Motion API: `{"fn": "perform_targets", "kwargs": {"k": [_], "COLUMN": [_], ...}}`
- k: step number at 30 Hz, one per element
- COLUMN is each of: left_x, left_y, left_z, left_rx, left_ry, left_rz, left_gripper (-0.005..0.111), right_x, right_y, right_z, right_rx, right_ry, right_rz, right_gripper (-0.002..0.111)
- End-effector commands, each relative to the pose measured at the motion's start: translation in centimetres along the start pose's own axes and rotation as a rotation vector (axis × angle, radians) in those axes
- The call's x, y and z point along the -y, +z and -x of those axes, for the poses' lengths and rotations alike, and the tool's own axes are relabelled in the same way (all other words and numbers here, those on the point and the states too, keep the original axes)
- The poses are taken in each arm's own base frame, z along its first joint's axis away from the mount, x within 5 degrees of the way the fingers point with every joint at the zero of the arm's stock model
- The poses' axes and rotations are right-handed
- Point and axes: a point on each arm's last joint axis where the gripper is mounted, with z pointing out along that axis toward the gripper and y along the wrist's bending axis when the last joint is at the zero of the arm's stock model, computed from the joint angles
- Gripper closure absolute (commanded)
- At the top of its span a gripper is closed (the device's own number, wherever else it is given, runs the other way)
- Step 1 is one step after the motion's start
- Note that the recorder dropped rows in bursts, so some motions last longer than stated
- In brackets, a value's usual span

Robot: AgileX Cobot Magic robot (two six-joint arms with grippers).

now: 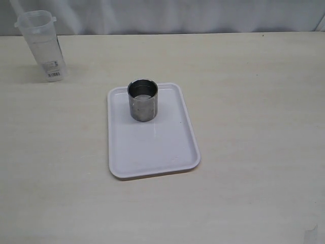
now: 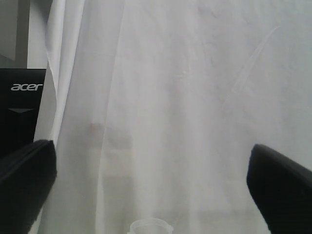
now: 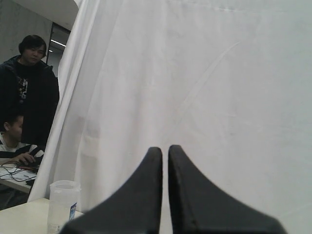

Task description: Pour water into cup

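The steel cup (image 1: 142, 99) stands upright at the far end of a white tray (image 1: 152, 147) in the exterior view; it is shiny grey and dark inside. A tall translucent plastic container (image 1: 41, 46) with a blue-and-white label stands at the table's far left; its rim shows in the left wrist view (image 2: 151, 226) and its side in the right wrist view (image 3: 62, 204). Water cannot be made out. Neither arm shows in the exterior view. My left gripper (image 2: 151, 183) is open wide and empty. My right gripper (image 3: 165, 152) is shut with nothing between the fingers.
A white curtain (image 1: 167, 15) hangs behind the table's far edge. In the right wrist view two people (image 3: 29, 83) are at a desk beyond the curtain. A dark monitor (image 2: 22, 107) shows in the left wrist view.
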Motion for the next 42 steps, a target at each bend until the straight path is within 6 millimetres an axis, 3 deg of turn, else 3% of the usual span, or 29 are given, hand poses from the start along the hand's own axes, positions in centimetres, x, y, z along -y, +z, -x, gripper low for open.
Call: {"fn": "perform_targets", "kwargs": {"k": [1,10,16,23,32,35,42], "left_x": [0.0,0.1,-1.1,-1.4,-0.7,-0.6,-0.7], "left_y": [-0.1,-0.1,-0.2,-1.0,-2.1,-2.3,-3.2], "left_z": [-0.1,0.2,-0.4,-0.9,-1.4,-2.2,-7.0], "left_rx": [0.001,0.037,-0.019,-0.096,-0.168,-0.244,-0.420], "left_ry": [-0.010,-0.034,-0.102,-0.030,0.128,0.134,0.075], "left_rz": [0.001,-0.008,0.122,0.173,0.029,0.015,0.016], "left_gripper": [0.002,0.002,0.002,0.002,0.002,0.002,0.002], "right_x": [0.0,0.0,0.0,0.0,0.0,0.0,0.0], "right_y": [0.0,0.0,0.0,0.0,0.0,0.0,0.0], "right_z": [-0.2,-0.2,-0.2,-0.2,-0.2,-0.2,-0.2], "right_rx": [-0.009,-0.009,-0.009,-0.009,-0.009,-0.009,-0.009], "right_ry": [0.002,0.002,0.002,0.002,0.002,0.002,0.002], "right_rz": [-0.005,-0.005,-0.005,-0.005,-0.005,-0.005,-0.005], "right_gripper": [0.104,0.104,0.104,0.104,0.104,0.104,0.104]}}
